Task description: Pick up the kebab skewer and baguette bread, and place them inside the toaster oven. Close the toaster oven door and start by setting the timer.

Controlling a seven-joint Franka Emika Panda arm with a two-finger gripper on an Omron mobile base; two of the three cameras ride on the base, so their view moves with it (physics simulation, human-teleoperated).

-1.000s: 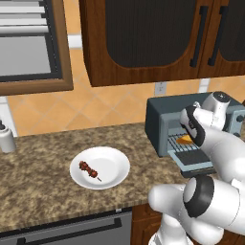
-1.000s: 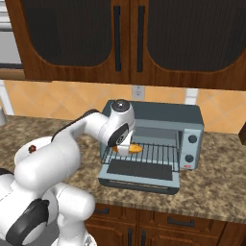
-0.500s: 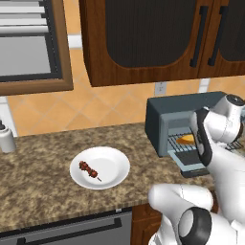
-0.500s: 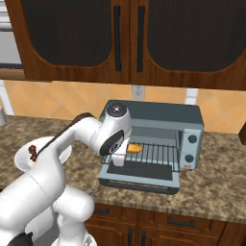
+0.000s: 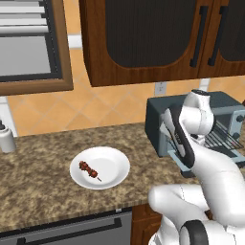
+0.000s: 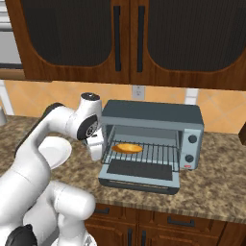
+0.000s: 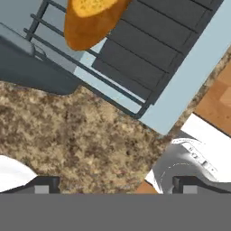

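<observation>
You've just left the baguette bread (image 6: 127,148) on the rack inside the toaster oven (image 6: 153,141) and pulled the gripper (image 6: 97,150) back with jaws released and empty, so next fetch the kebab skewer (image 5: 89,169) from the plate (image 5: 116,165) on the desk (image 5: 43,191).
</observation>
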